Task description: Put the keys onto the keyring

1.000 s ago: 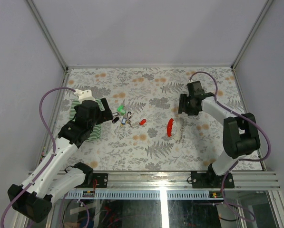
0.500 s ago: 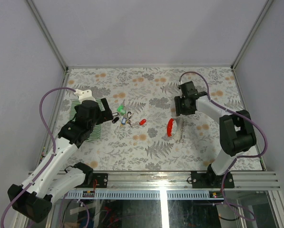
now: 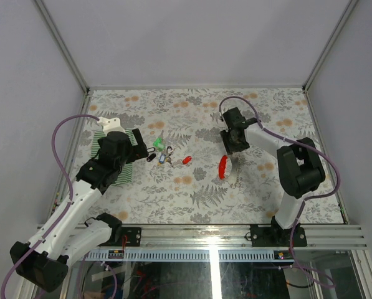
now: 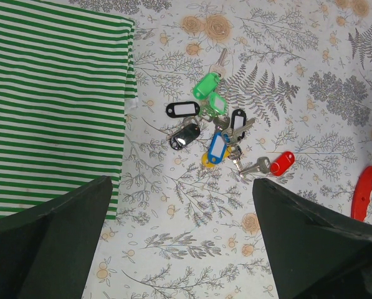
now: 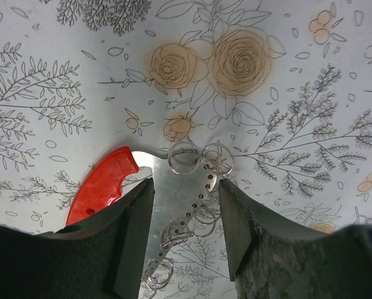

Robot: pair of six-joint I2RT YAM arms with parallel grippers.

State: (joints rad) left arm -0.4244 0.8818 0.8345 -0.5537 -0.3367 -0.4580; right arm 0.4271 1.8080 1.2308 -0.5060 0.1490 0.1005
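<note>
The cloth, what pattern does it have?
The cloth has green and white stripes, clearest in left wrist view.

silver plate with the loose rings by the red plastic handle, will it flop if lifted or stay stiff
Likely stiff: the thin silver plate looks flat and solid, so it would probably keep its shape wherever it is gripped. Its small wire rings look free to swing or slide. The curved red plastic handle looks rigid, probably the surer grip.

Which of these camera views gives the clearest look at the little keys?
The left wrist view: the keys lie spread below it, each coloured tag distinct. The top external view shows them only as a tiny cluster. The right wrist view misses them, showing only a red handle and metal rings.
</note>
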